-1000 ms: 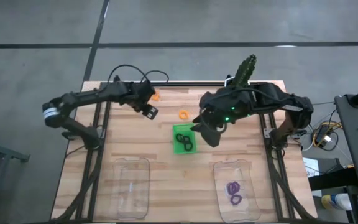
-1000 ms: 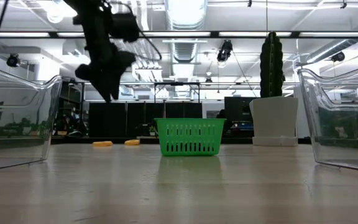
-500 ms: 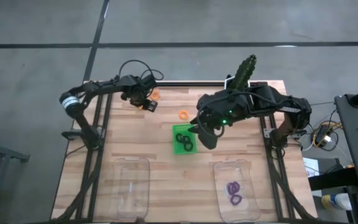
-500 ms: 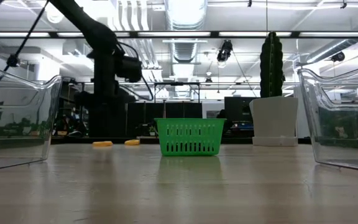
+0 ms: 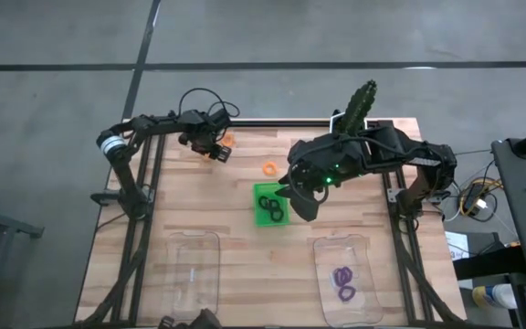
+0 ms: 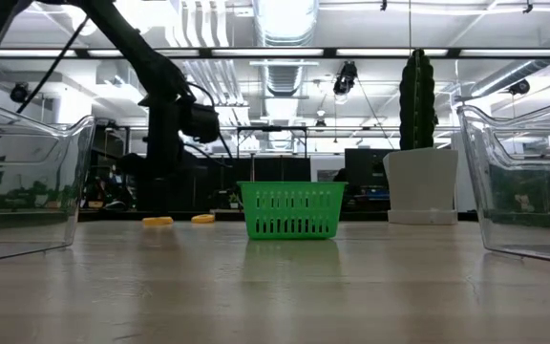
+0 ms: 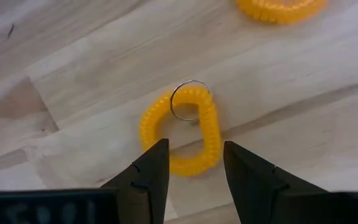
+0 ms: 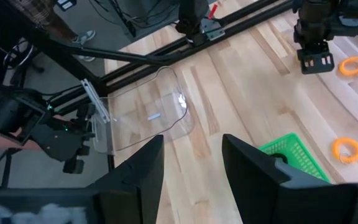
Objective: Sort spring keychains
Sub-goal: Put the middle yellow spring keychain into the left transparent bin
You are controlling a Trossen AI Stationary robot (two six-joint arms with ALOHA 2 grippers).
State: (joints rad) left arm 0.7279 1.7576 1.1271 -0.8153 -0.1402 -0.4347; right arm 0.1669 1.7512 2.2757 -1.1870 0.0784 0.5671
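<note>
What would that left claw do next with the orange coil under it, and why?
Probably drop straight down and close. The left gripper is open, its fingers straddling the near end of the orange spring keychain, which lies flat on the table, not yet grasped.

A pale wooden table [image 5: 199, 196] lies under me; a small green basket [image 5: 269, 204] sits near its middle; two clear plastic containers [image 5: 194, 272] [image 5: 347, 277] stand at the near edge, well apart; a cactus in a white pot [image 6: 418, 148] rises at the far edge.
</note>
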